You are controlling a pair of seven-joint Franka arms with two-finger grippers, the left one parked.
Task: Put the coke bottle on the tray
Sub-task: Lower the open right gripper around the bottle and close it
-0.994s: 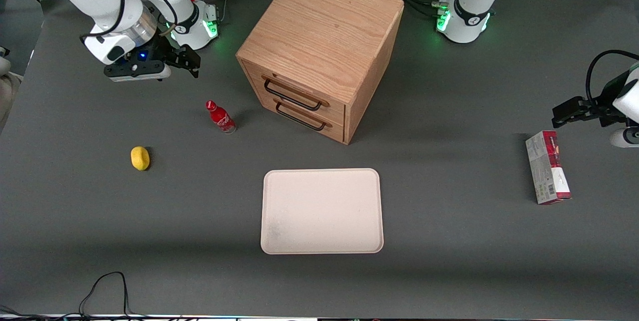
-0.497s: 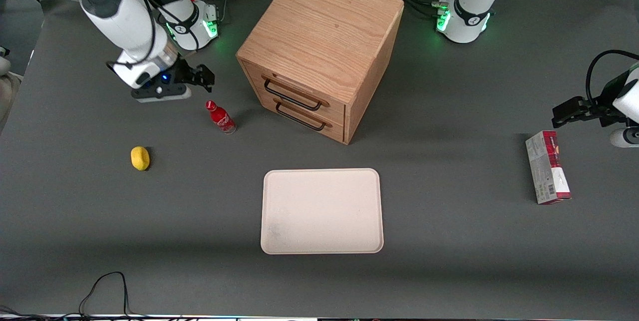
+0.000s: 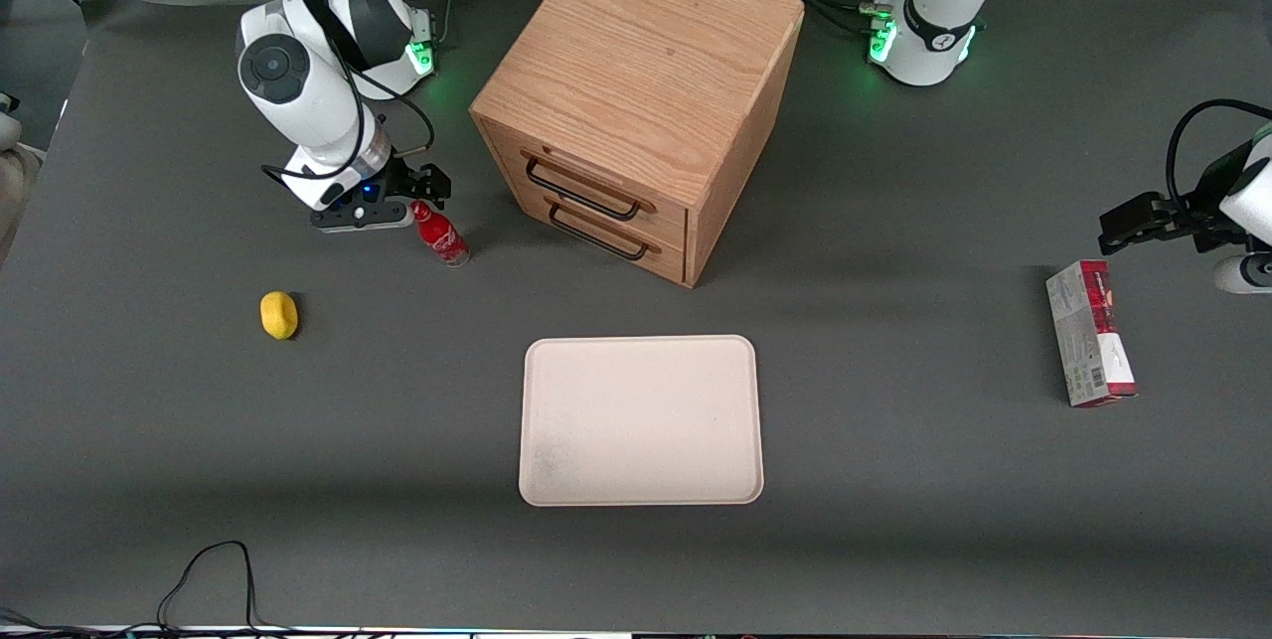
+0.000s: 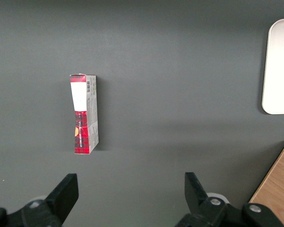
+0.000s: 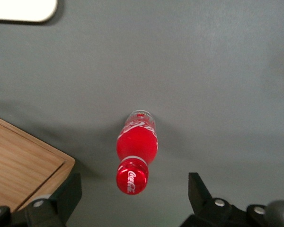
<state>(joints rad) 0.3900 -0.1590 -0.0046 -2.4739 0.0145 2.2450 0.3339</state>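
One small coke bottle [image 3: 440, 234] stands upright on table near wooden drawer cabinet [image 3: 636, 102], well apart from tray [image 3: 641, 420]. Gripper [image 5: 132, 198] hovers above cap, fingers spread, empty. Judgement: light, rigid, slick, tippy; grasp red body below cap.

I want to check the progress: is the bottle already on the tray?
No, the bottle stands upright on the table beside the open gripper, and the tray holds nothing.
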